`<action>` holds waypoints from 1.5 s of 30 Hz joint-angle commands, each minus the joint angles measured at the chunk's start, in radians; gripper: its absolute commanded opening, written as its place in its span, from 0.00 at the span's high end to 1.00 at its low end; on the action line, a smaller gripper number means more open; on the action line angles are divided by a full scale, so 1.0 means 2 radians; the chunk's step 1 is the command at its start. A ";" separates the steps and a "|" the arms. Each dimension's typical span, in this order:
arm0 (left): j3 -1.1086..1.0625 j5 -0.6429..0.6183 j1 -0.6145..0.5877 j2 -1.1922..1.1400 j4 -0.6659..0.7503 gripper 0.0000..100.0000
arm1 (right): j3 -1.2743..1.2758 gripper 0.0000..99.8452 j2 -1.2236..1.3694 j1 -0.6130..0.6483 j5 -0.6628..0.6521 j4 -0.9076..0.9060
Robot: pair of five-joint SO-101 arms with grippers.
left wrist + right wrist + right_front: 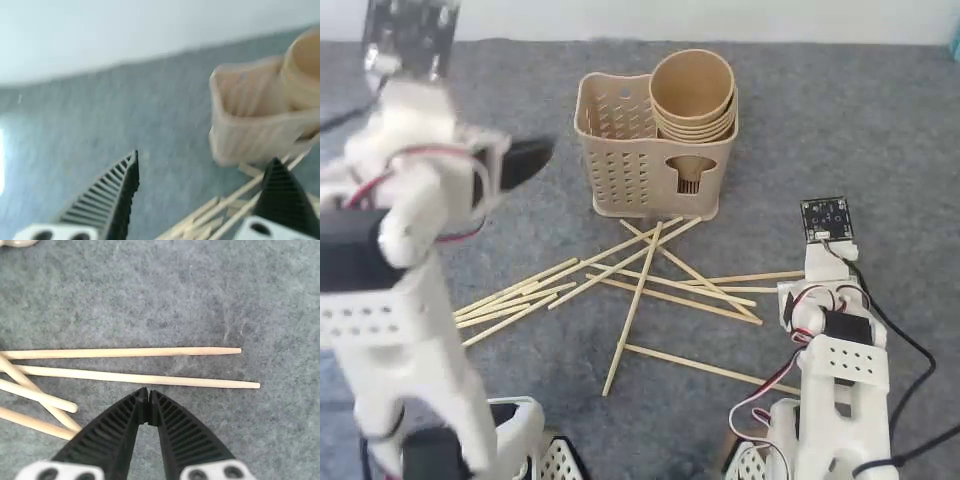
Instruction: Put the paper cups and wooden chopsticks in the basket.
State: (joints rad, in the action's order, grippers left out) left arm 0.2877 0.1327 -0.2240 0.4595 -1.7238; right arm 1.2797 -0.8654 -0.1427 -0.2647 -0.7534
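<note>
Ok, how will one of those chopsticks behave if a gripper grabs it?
Probably stiff and light: the chopsticks are thin, straight wooden sticks. Lying flat on the mat, one may pivot or slip when pinched. Several cross, so lifting one likely shifts others.

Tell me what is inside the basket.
A stack of paper cups stands in the right side of the basket. The chopsticks lie outside on the cloth. Whatever lies beneath them is covered.
</note>
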 commanded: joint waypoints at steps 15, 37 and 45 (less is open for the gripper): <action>-0.732 0.035 -0.126 0.315 0.329 0.63 | -0.092 0.99 -0.010 0.254 -0.208 -0.261; -0.621 -0.008 -0.277 -0.011 0.440 0.63 | -0.062 0.86 0.097 0.467 -0.068 -0.023; -0.566 -0.008 -0.277 -0.103 0.440 0.63 | -0.100 0.86 0.145 0.471 -0.065 -0.045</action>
State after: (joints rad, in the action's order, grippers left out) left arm -0.9091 0.1266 -0.7718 0.2708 -0.8631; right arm 1.1630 -0.5616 0.8055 -0.4104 -0.7856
